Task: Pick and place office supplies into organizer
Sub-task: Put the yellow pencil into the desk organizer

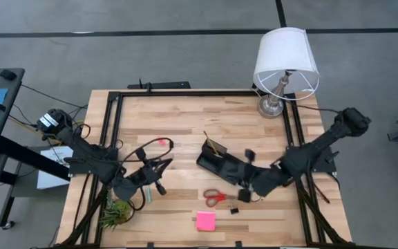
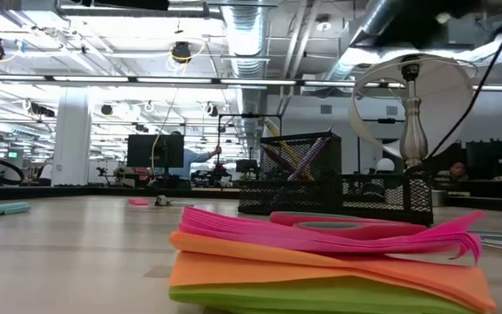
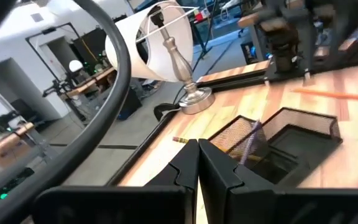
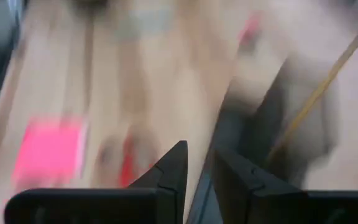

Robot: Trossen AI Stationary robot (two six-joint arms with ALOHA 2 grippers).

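Note:
The black mesh organizer (image 1: 218, 163) sits mid-table with a yellow pencil (image 1: 210, 142) standing in it. It also shows in the low view (image 2: 338, 187) and the left wrist view (image 3: 278, 140). Red-handled scissors (image 1: 216, 197), a black binder clip (image 1: 234, 209) and the pink sticky-note pad (image 1: 206, 220) lie toward the near edge. A pink eraser (image 1: 162, 143) lies left of the organizer. My right gripper (image 1: 243, 194) hovers over the right part of the organizer, its fingers (image 4: 173, 165) slightly apart and nothing between them. My left gripper (image 1: 159, 181) is shut and empty (image 3: 197, 163), left of the organizer.
A white-shaded lamp (image 1: 285, 66) stands at the far right corner. A small green plant (image 1: 116, 211) sits at the near left, and a teal pen (image 1: 146, 196) lies beside it. An orange pencil (image 3: 334, 94) lies on the right side. Black rails (image 1: 185, 93) frame the table.

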